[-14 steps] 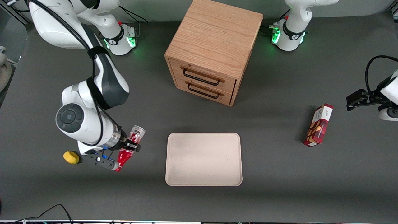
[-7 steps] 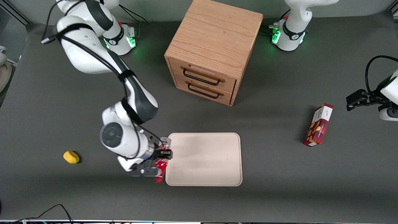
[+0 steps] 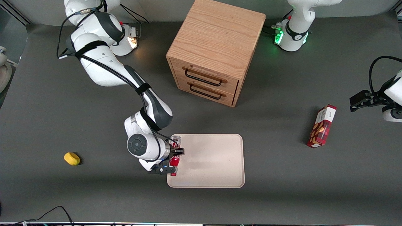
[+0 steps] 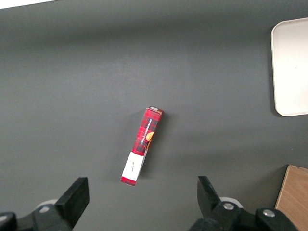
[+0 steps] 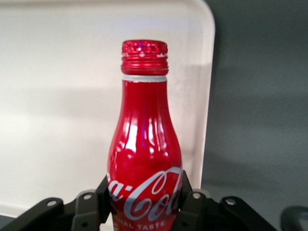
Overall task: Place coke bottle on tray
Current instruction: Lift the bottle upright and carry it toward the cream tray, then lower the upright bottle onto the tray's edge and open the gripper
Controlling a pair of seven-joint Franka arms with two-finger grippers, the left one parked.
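One claw (image 3: 174, 158) matters here, and it is clenched on the coke bottle (image 3: 174, 153), gripping the body low down near the script lettering, as the right wrist view shows with the fingers (image 5: 190, 204) pressed on either flank of the bottle (image 5: 144, 159). In the front view the bottle hangs just inside the tray's (image 3: 216, 175) edge at about 9 o'clock from the tray's centre — barely over the rim, at the working arm's end.

Risk, as I judge it: letting go here could set the bottle on or against the low rim, so that it tips or rolls off onto the counter (image 3: 282, 194). A slim bottle with a narrow neck would likely roll if laid down, and topple easily if stood on a sloped edge. Carrying it nearer the tray's middle before releasing would ease that.

Compared with half a second ago, the arm has swung toward the tray: the bottle was then just outside the rim, over the counter, and now it is above the tray's surface. The wooden drawer cabinet (image 3: 213, 53), at 12 o'clock from the tray, the red snack box (image 3: 322, 126) and the small yellow object (image 3: 72, 158) have not moved.
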